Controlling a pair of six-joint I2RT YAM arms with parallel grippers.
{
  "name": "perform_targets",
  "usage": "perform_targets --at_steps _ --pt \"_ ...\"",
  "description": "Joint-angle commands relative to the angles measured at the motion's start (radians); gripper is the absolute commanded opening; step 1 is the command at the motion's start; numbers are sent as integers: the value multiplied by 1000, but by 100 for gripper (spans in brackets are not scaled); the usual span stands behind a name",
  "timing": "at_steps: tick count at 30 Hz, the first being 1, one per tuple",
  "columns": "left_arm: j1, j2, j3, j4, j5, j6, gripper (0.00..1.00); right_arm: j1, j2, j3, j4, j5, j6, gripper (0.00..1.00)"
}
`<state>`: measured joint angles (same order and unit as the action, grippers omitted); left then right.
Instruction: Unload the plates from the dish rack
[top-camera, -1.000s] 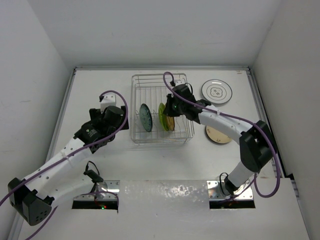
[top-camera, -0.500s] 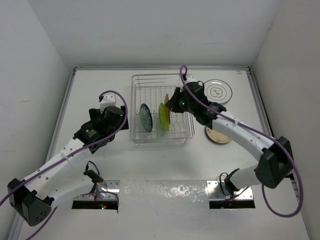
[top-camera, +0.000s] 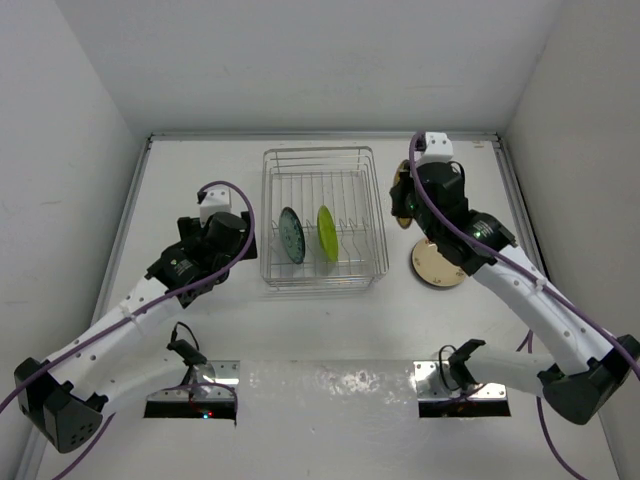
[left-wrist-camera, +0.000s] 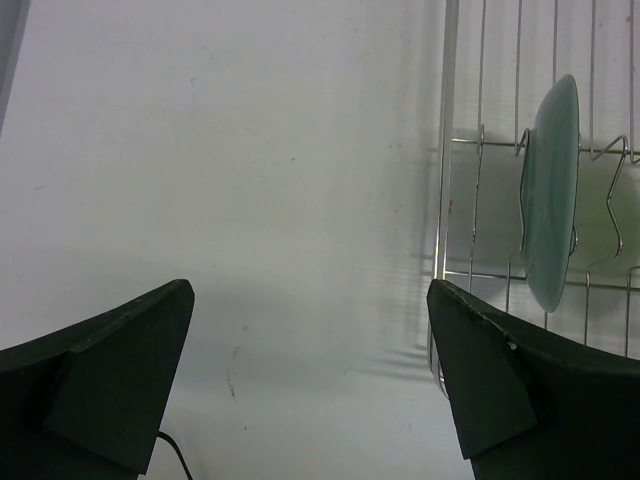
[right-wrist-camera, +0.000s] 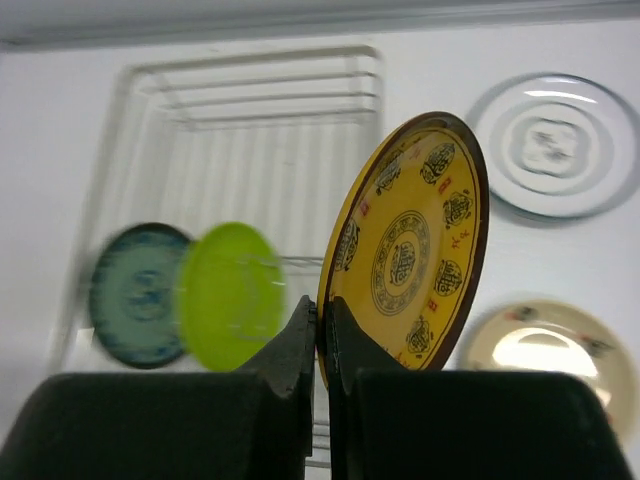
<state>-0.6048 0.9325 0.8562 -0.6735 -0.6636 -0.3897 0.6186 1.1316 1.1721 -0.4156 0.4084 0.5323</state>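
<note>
Right gripper (right-wrist-camera: 320, 322) clamped tight on the lower rim of a yellow patterned plate (right-wrist-camera: 410, 240) with a dark rim. The plate is held on edge, leaning slightly, outside the dish rack (top-camera: 318, 160) and just off its right side, toward the far right part of the counter (top-camera: 200, 180). Dish rack sits mid-counter, nearer the far edge, with two plates in it, both standing upright in the tines. One is a dark blue-grey plate (top-camera: 291, 235) on the left, the other a lime green plate (top-camera: 326, 233) just right of it; they are close but apart. Flat on the counter near the right edge are a white plate with dark rings (right-wrist-camera: 555, 145), farther back and mostly hidden under the right arm in the top view, and a tan plate (top-camera: 437, 265) nearer the front, also partly covered by the arm. Left gripper (left-wrist-camera: 308, 290) has fingers spread wide with nothing between them. It is over bare counter just left of the rack, level with the blue-grey plate and not touching rack or plate. The right wrist view is blurred on its rack side, so the pattern on the blue-grey plate is unclear.
</note>
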Motion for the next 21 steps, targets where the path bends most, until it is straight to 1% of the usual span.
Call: perform_targets --at_steps 1,3,5,8,11,14,18,20,21 --pt "10 -24 6 26 1 6 100 -57 16 -11 -129 135 -136 0" --pt "11 -24 4 29 7 9 100 -147 25 -63 -132 87 -143 0" --pt "11 -21 4 29 9 9 100 -238 45 -118 -111 -3 -149 0" --pt "11 -20 3 31 10 11 100 -282 74 -155 -89 1 -170 0" --pt "11 -17 3 34 13 12 100 -298 112 -209 -51 -22 -175 0" --pt "10 -12 3 35 16 14 100 -301 160 -222 -45 -16 -176 0" --pt "10 -4 0 37 21 15 100 -303 194 -238 -26 -51 -166 0" --pt "10 0 1 37 22 17 100 -303 204 -241 -31 -40 -160 0" --pt "11 2 1 35 22 17 100 -303 207 -241 -37 -24 -155 2"
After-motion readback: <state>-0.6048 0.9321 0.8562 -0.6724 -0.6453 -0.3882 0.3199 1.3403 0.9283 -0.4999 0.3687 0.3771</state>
